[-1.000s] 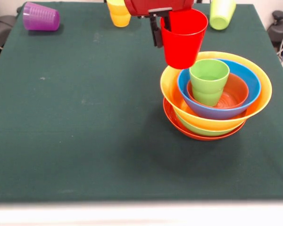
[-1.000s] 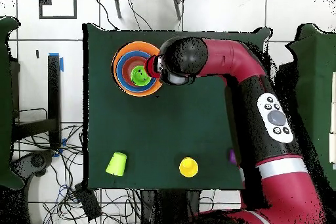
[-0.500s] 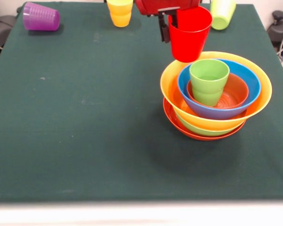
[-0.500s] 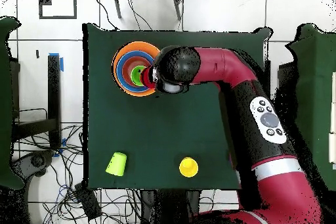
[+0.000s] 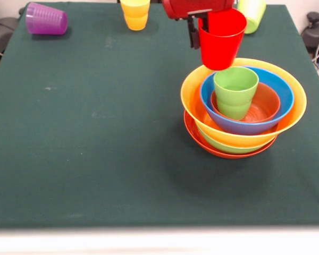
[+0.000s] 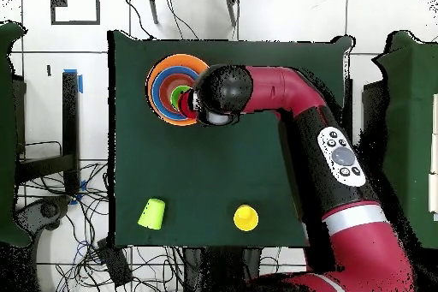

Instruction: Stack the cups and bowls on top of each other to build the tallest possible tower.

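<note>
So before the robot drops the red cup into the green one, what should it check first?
1. Red cup held in the pincer: ok.
2. Red cup upright, mouth up: ok.
3. Green cup standing upright in the small orange bowl: ok.
4. Green cup looks empty inside: ok.
5. Red cup straight above the green cup: not ok, it hangs off to one side in the front view.
6. Bowl pile sitting level on the table: ok.

We see a desk (image 6: 214,177) covered in dark green cloth, standing on a white tiled floor (image 6: 359,23). Loose black cables (image 6: 103,259) lie tangled on the floor beside and below it, and blue tape (image 6: 79,81) marks one tile.
</note>
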Motion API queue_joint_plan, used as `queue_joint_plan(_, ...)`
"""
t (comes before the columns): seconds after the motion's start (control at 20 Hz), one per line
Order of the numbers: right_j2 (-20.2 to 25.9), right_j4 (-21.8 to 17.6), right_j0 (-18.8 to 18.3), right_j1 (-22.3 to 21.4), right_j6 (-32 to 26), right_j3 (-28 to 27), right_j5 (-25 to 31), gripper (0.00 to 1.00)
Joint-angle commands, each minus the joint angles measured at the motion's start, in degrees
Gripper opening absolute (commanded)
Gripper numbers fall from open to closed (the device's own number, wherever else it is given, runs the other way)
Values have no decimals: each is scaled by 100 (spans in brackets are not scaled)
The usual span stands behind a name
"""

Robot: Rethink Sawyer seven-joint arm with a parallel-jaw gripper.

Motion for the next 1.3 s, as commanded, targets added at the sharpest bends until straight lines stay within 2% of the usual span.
queue_joint_plan(0.05,86,-241,257,234,-189,267,-531,0)
queue_joint_plan(0.65,-86,-281,407,361,-146,207,-628,0)
queue_joint_plan(1.3,-294,-548,518,400,-200,107,-582,0)
